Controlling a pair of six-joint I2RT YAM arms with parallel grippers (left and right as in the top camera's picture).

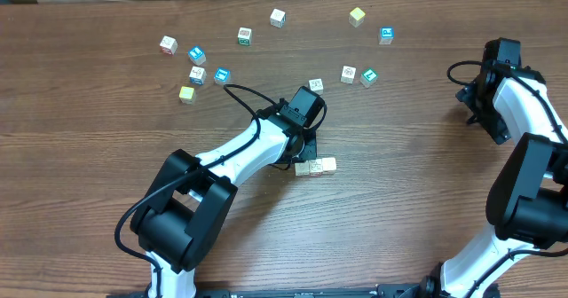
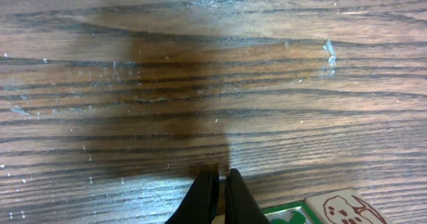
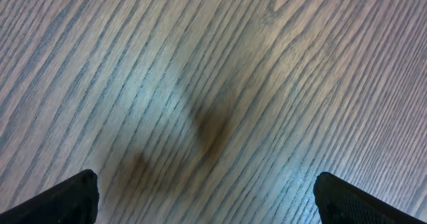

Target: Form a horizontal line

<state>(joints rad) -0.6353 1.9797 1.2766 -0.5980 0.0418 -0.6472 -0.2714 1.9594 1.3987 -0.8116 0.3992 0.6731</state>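
Observation:
The horizontal line is a short row of touching cubes in the middle of the table; a whitish cube and a pale yellow one show, and its left end lies at the gripper's edge. My left gripper is just above the row, shut with nothing between its fingers. In the left wrist view the left gripper points at bare wood, with a green-marked cube and a red-printed cube at the bottom right beside it. My right gripper hangs far to the right. In the right wrist view the right gripper is open over bare wood.
Several loose cubes lie scattered along the back: a white one, a blue one, a yellow one, a yellow one, a blue one. One white cube sits close behind the left wrist.

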